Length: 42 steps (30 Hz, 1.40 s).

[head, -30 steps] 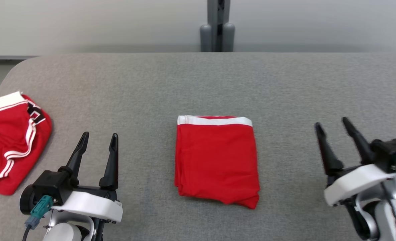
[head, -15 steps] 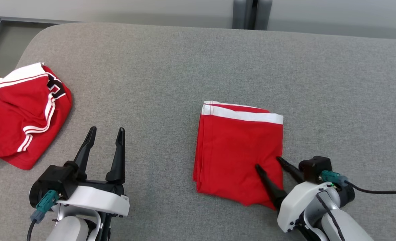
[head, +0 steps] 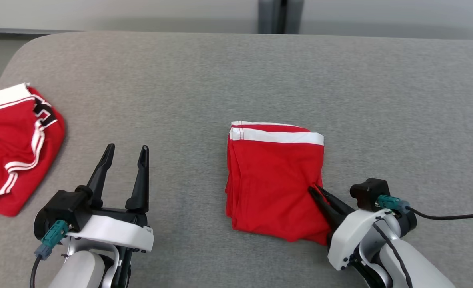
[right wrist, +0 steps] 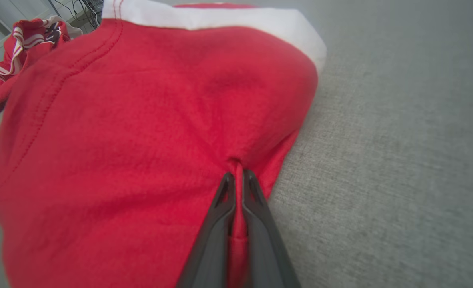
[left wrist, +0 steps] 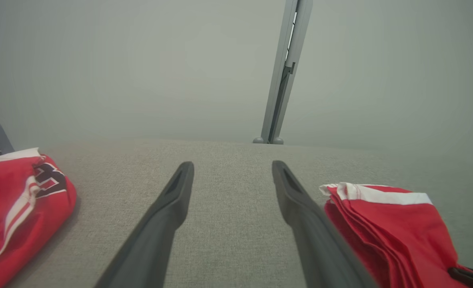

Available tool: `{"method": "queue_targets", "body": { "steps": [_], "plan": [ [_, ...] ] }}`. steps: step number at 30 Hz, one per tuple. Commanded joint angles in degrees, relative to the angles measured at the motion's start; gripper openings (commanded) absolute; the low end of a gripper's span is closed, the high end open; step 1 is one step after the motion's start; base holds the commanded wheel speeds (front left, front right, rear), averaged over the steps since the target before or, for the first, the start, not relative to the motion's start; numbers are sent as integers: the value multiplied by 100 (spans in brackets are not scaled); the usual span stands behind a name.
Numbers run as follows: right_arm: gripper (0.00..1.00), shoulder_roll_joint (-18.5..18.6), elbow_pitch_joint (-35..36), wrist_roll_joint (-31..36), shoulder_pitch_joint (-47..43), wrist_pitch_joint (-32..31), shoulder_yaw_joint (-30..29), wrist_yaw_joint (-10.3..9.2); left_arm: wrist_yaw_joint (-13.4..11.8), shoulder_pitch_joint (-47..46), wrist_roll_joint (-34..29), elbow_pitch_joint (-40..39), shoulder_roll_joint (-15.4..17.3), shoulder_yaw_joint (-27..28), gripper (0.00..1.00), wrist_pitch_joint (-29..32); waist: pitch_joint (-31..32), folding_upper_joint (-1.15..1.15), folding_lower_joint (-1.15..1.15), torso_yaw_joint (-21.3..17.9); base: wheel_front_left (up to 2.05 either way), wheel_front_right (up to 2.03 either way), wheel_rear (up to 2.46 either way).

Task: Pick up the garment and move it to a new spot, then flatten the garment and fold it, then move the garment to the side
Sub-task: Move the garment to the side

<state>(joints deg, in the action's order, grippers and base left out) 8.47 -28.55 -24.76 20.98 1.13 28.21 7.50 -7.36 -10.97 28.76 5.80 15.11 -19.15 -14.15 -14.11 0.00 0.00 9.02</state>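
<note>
The folded red garment point(head: 274, 180) lies flat on the grey worktop point(head: 220, 80), a little right of the middle in the head view. It makes a neat rectangle with a white band point(head: 276, 136) along its far edge. The right end effector point(head: 315, 189) comes in from the lower right, and its two dark fingers are pressed together on the right edge of the garment, near the corner closest to the robot. In the right wrist view a thin fold of red cloth is pinched between the fingertips, and the cloth puckers a little just ahead of them. The left end effector point(head: 126, 147) is at the lower left, with its fingers spread well apart and pointing away from the robot, holding nothing. It is over bare worktop, well apart from the folded garment, whose layered edge shows at the right side of the left wrist view. A second red garment point(head: 12, 144) — with white stripes and a dark printed mark — lies crumpled at the left edge of the worktop, well apart from the folded one. Behind the far edge of the worktop a grey post point(head: 276, 16) stands upright before a pale wall. A black cable point(head: 448, 217) runs from the right wrist toward the right side of the head view.
</note>
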Motion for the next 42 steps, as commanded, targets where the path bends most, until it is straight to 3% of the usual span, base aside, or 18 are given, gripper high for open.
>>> {"method": "queue_targets", "body": {
  "steps": [1, 15, 20, 28, 36, 42],
  "plan": [
    [0, 110, 0, 1, 50, 55, -4, -1, -15, -50, -18, -40, 10, 16, 100, 0, 8, 0, 0, -142, 0, 0, 0],
    [0, 668, 565, 246, -248, 158, -96, -1, -138, -49, -235, -694, 504, 2, 100, 429, -254, 0, 0, -2215, 0, 0, 0],
    [0, 796, 652, 285, -176, 225, -186, -1, -131, -192, -284, -897, 581, -85, 100, 652, -424, 0, 0, -2661, 0, 0, 0],
    [0, 1181, 418, 390, 337, 443, -508, -1, -70, -575, -521, -1162, 607, -359, 100, 933, -676, 0, 0, -2698, 0, 0, 0],
    [0, 2081, -698, 552, 1406, 906, -909, -1, 48, -877, -635, -1224, 523, -609, 100, 994, -949, 0, 0, -2300, 0, 0, 0],
    [0, 2328, -1417, 500, 1805, 1170, -994, -1, 44, -973, -706, -1259, 516, -674, 100, 957, -1079, 0, 0, -2077, 0, 0, 0]
  ]
}}
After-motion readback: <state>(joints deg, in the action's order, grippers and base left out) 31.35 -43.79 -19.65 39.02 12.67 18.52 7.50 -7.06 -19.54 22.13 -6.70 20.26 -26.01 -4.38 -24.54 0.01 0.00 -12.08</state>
